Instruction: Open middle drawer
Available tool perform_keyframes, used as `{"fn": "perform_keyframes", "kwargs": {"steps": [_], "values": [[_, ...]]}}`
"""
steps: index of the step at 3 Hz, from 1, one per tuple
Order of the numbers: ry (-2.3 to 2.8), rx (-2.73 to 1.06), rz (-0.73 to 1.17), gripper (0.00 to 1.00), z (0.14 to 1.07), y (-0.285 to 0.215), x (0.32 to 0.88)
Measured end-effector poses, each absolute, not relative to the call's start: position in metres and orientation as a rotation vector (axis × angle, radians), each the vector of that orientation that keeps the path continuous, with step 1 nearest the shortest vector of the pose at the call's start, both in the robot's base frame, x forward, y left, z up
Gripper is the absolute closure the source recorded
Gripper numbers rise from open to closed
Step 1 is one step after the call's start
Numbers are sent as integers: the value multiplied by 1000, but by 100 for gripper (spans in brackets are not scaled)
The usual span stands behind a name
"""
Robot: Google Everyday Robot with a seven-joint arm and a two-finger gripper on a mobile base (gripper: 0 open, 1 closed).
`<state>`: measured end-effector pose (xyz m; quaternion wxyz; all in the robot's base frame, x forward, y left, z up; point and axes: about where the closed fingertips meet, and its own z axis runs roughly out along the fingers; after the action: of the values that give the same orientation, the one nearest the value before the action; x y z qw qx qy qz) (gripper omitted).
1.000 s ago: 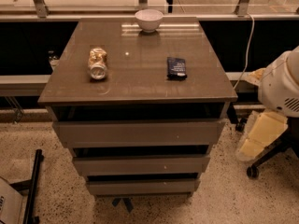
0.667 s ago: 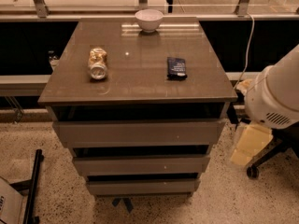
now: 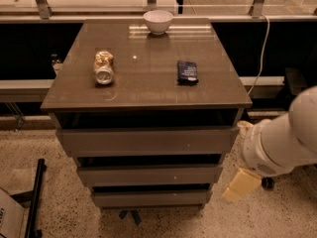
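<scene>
The middle drawer (image 3: 148, 175) is the grey-brown flat front between the taller top front (image 3: 146, 142) and the shorter bottom front (image 3: 148, 198) of the cabinet. All three fronts sit in a stepped stack, with dark gaps above each. My gripper (image 3: 241, 185), a cream-coloured piece at the end of the white arm (image 3: 277, 145), hangs to the right of the cabinet at about the height of the middle and bottom drawers. It is apart from them and touches nothing.
On the cabinet top (image 3: 143, 90) lie a can on its side (image 3: 104, 67), a dark blue packet (image 3: 187, 72) and a white bowl (image 3: 158, 21) at the back. A cable (image 3: 260, 53) hangs at the right. A black pole (image 3: 34, 202) lies on the floor at the lower left.
The arm and gripper have moved left and down, closer to the cabinet's right side. The drawers and the things on top have not moved.
</scene>
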<state>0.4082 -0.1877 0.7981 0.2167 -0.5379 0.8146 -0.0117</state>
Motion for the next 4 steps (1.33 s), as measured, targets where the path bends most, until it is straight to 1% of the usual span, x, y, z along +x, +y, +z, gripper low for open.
{"fn": "perform_keyframes", "kwargs": {"steps": [1, 2, 3, 4], "values": [[2268, -1357, 131, 0, 753, -194, 408], [2249, -1179, 390, 0, 692, -194, 411], [2234, -1083, 586, 0, 656, -184, 413], [2240, -1069, 622, 0, 645, -182, 412]]}}
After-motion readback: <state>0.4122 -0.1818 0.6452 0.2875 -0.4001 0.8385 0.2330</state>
